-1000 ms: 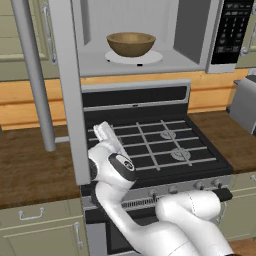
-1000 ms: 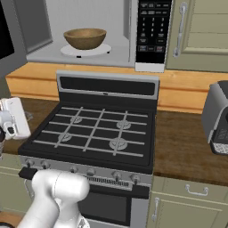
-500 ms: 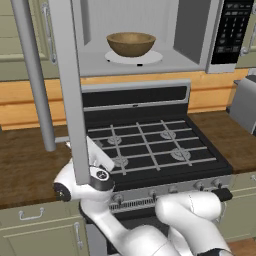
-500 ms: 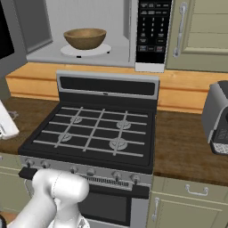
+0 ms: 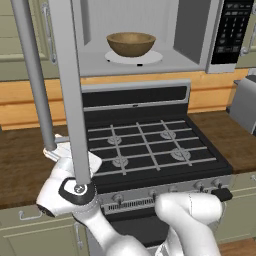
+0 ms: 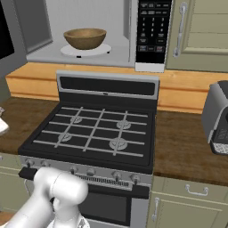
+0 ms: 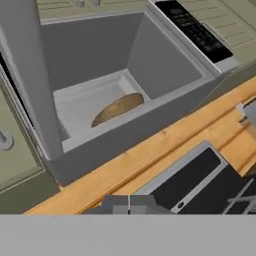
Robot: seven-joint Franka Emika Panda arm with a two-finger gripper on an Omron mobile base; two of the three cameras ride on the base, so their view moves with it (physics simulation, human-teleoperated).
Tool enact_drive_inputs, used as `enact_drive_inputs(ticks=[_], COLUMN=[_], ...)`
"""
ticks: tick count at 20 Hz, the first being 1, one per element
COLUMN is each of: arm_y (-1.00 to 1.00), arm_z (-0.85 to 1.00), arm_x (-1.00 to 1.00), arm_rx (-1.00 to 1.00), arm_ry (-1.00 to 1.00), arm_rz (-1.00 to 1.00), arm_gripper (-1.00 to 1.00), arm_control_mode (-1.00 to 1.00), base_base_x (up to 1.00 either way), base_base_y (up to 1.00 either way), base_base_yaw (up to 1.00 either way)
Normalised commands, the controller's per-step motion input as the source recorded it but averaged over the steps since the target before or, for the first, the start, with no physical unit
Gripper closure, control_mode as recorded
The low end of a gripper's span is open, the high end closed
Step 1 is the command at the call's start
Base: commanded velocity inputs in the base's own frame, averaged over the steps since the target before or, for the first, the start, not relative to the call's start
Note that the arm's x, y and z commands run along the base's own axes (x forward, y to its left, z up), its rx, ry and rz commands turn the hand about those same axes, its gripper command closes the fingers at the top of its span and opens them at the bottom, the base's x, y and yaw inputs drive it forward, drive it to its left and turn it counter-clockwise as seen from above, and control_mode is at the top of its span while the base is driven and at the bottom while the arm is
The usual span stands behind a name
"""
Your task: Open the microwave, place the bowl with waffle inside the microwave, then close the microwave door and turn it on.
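The microwave [image 5: 195, 35] stands open above the stove, its black keypad [image 6: 153, 29] at the right. Inside, the tan wooden bowl [image 5: 131, 44] rests on the white turntable plate [image 5: 152, 57]; its rim hides the waffle. The hand view looks up at the bowl [image 7: 117, 109] over the cavity's front lip. The microwave door [image 5: 69, 90] is swung out to the left, edge-on, with its long bar handle [image 5: 32, 75] beyond it. My gripper [image 5: 57, 152] is low by the door's bottom corner, below the handle's end. Its tips [image 7: 128, 204] are pressed together, holding nothing.
A black gas stove [image 5: 145, 145] sits right under the microwave, with a wooden backsplash ledge [image 6: 89, 82] behind it. Brown counter [image 6: 187, 147] lies on both sides, a grey coffee machine on the right. Beige cabinets [image 6: 200, 31] flank the microwave.
My arm has swung down and left, from over the stove's front corner to the open door's lower edge. The bowl and the door have not moved.
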Motion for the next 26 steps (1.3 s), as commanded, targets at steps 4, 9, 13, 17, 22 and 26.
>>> enact_drive_inputs(ticks=[4, 9, 13, 17, 22, 26], arm_y=[0.46, 0.37, 0.23, 0.19, 0.04, -0.01], arm_z=[0.12, 0.12, 0.07, 0.04, 0.18, 0.43], arm_x=[-0.08, -0.09, -0.03, 0.0, 0.0, 0.0], arm_rx=[-0.04, -0.03, -0.05, -0.04, 0.0, 0.02], arm_ry=[-0.33, -0.37, -0.41, -0.39, -0.33, -0.16], arm_rz=[0.0, 0.0, 0.0, 0.0, 0.0, -0.02], arm_gripper=[1.0, 1.0, 1.0, 1.0, 1.0, 1.0], arm_control_mode=[-1.0, -1.0, -1.0, -1.0, -1.0, -1.0], base_base_x=[0.0, 0.0, 0.0, 0.0, 0.0, 0.0], base_base_y=[0.0, 0.0, 0.0, 0.0, 0.0, 0.0], base_base_yaw=[0.0, 0.0, 0.0, 0.0, 0.0, 0.0])
